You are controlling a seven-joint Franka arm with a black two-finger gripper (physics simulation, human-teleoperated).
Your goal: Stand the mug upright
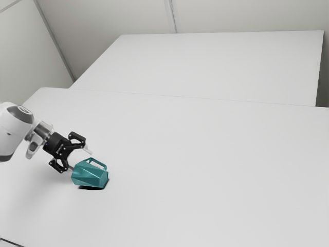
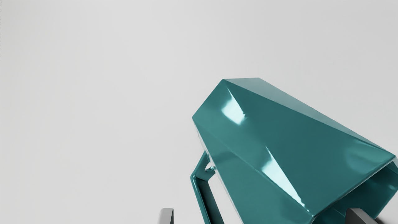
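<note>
Nearest the wrist camera, a pair of fingers (image 2: 165, 217), parted wide and closed on nothing: one in front of the open mouth (image 2: 370, 193) of a teal mug (image 2: 273, 137), the other out beyond the mug's handle (image 2: 202, 196). Cannot tell whether either brushes the mug. In the exterior view, down beside the mug on the side toward the white arm (image 1: 13, 128).

As for the mug, lies tipped on its side on a plain white table (image 1: 205, 164), not upright, with mouth turned back toward the arm and handle jutting from one flank. Has a body of broad, slanting facets with sharp creases and bright highlights.

Looks hard and stiff, perhaps glazed ceramic, so likely to chip if knocked and unlikely to give under a squeeze. Probably of modest weight, though impossible to weigh by eye. Judging by the shine, apt to slip, above all where slanted facets meet flat pads. Might also roll from one facet to the next if pushed off centre.

Best taken, in all likelihood, by the wall at the mug's mouth, with one finger inside and one outside, or else by the long bar of the handle. Expect some swivel from a handle hold, with most of the mug's weight off to one side. Grip firmly without crushing, raise the mouth end over the base, and lower gently to spare the bottom edge.
</note>
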